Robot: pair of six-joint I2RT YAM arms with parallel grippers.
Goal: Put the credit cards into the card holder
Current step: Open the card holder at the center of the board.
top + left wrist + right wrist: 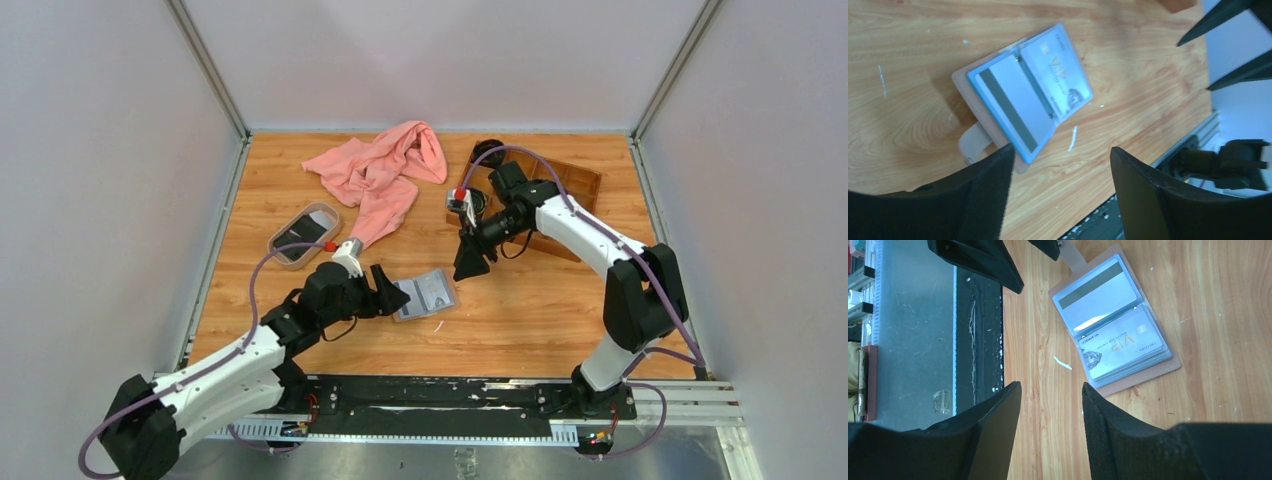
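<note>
The tan-pink card holder (425, 293) lies open on the table, grey-blue sleeves up. One sleeve holds a pale card with a dark stripe (1008, 102), the other a pale VIP card (1058, 75). It also shows in the right wrist view (1113, 322). My left gripper (392, 297) is open and empty just left of the holder; in its wrist view (1060, 165) one finger (983, 195) is beside the holder's strap. My right gripper (470, 262) is open and empty, above the table just right of the holder (1050, 390). A dark card (300, 236) lies in the oval tray.
The oval beige-rimmed tray (277, 245) sits at the left. A pink cloth (385, 170) lies at the back middle. A brown wooden compartment box (575, 185) stands at the back right, behind my right arm. A small white scrap (1063, 362) lies near the holder.
</note>
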